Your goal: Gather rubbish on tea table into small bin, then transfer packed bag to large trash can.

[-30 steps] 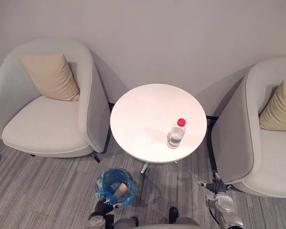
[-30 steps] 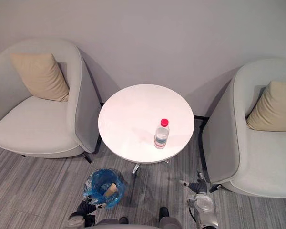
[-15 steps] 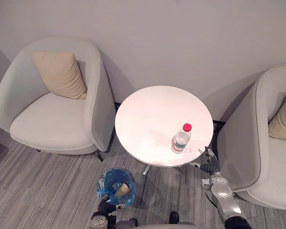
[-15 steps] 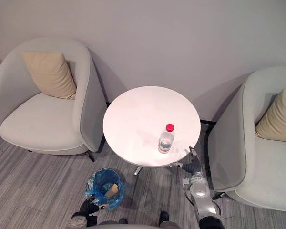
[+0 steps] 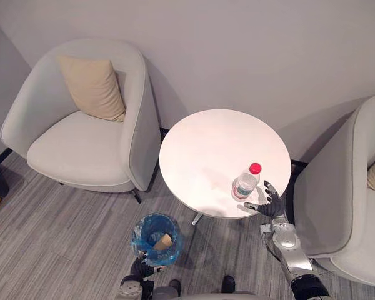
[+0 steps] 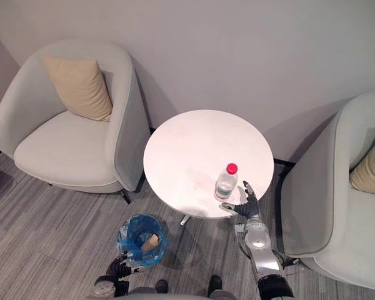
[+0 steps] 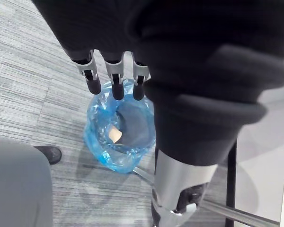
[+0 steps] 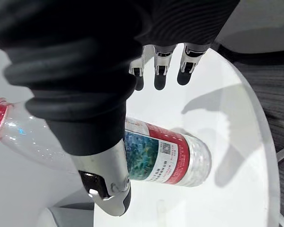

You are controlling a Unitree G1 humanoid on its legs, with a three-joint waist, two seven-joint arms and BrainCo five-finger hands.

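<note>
Eye views: bottle (image 5: 245,185) upright at my tea table's (image 5: 206,144) four o'clock, right hand (image 5: 272,205) spread just beside it. Left wrist: I see my left hand (image 7: 115,79) straight-fingered above the blue-lined small bin (image 7: 95,137). Right wrist: fingers (image 8: 161,64) straight, off the bottle.

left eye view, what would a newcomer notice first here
A red-capped bottle standing alone on the round white table, with the right hand open just beside it. On the floor below, a blue-lined small bin holds a scrap, the left hand by it.
</note>
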